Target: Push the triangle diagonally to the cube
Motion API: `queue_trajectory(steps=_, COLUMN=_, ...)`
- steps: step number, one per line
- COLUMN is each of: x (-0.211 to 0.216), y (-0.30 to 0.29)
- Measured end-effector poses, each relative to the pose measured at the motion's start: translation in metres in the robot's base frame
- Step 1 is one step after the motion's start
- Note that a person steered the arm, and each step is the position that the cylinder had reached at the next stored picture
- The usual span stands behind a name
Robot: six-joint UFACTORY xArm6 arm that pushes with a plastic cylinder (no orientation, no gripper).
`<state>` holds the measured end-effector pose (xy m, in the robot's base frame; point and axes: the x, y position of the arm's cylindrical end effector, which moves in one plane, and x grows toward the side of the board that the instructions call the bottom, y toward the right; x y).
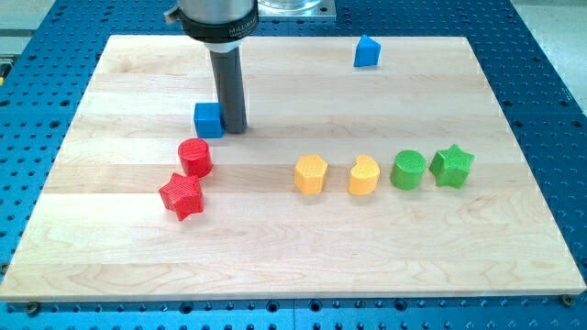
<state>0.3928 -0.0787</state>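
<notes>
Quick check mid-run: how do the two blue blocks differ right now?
The blue cube is a flat-topped box; the blue triangle block rises to a peaked top. The cube sits left of centre, right beside my tip, on its left; the triangle stands alone near the view's top, right of centre, far from the tip. The cube has the red cylinder close below it; the triangle has no neighbours. Both share the same blue.

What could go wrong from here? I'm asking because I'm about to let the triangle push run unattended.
My tip sits right beside the blue cube, far from the blue triangle, so moving off carelessly may knock the cube, perhaps into the red cylinder just below it. The triangle also stands near the board's top edge; a misjudged push might slide it off.
</notes>
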Motion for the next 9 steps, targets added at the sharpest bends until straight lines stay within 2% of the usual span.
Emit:
queue_trajectory(steps=1, x=-0.003, y=0.013)
queue_trajectory(steps=2, x=-0.014, y=0.116)
queue_trajectory(steps=3, x=-0.050, y=0.211)
queue_trajectory(steps=4, x=-0.116, y=0.257)
queue_trajectory(steps=5, x=-0.136, y=0.254)
queue_trajectory(steps=6, x=-0.132, y=0.218)
queue_trajectory(steps=7, x=-0.142, y=0.237)
queue_trajectory(steps=9, x=-0.158, y=0.233)
